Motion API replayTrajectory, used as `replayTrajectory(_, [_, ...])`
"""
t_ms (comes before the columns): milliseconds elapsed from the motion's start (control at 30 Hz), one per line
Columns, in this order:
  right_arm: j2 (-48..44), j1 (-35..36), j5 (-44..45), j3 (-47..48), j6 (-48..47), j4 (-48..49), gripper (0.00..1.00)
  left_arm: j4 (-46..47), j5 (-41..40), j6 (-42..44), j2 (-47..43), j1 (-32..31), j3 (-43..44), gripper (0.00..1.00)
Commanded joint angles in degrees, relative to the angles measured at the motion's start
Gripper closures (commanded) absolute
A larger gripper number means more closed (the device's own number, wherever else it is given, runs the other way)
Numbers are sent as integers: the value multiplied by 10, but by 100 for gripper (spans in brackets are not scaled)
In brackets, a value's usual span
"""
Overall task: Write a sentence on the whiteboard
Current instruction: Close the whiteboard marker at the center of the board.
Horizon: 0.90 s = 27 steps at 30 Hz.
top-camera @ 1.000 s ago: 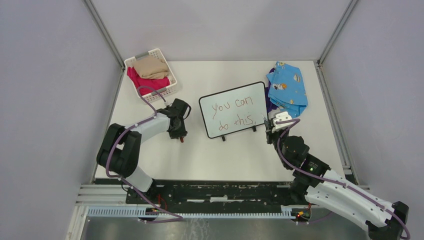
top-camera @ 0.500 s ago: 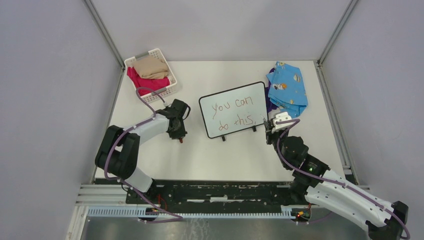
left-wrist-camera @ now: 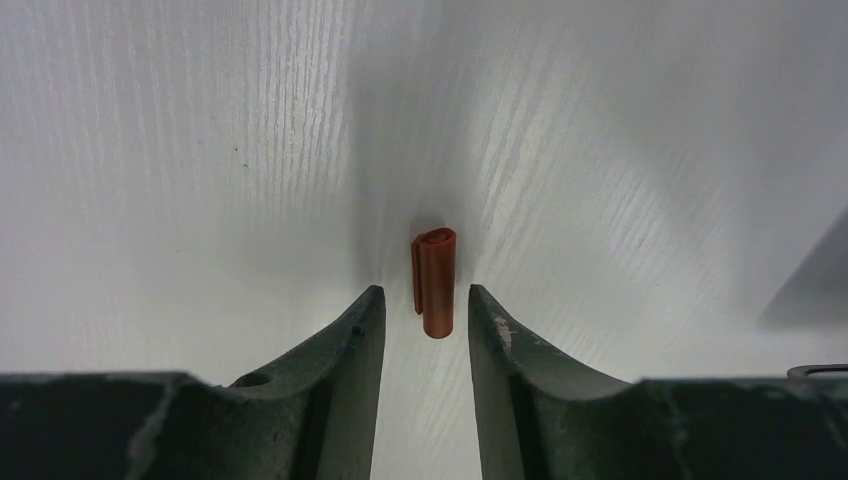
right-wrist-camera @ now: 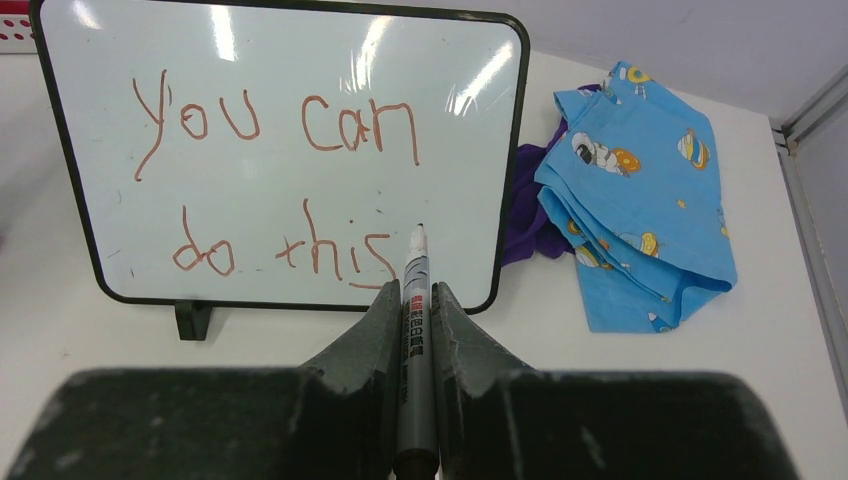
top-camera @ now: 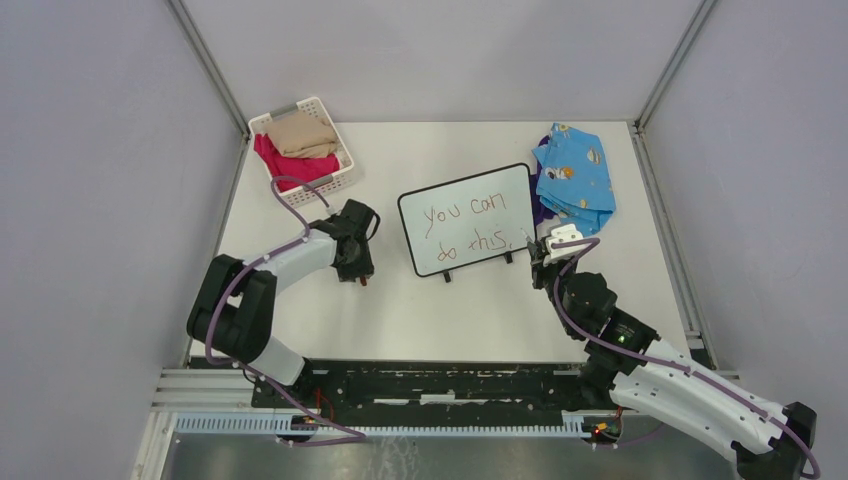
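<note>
Plainly, our right jaws clamp the marker, its tip close to the whiteboard by the last letter; pressing hard could shove or topple the board on its small feet. It stands mid-way across the tabletop, face toward us, long axis running left to right, slightly skewed. Our left jaws stand open astride the orange cap, which might roll if nudged
</note>
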Motion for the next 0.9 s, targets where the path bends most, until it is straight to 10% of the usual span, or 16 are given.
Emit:
replayTrajectory(0, [-5, 3, 6, 2, 8, 20, 100, -8, 8, -14, -4, -6, 1, 57])
replayTrajectory(867, [-22, 4, 20, -3, 8, 17, 100, -18, -24, 0, 71, -9, 33, 64])
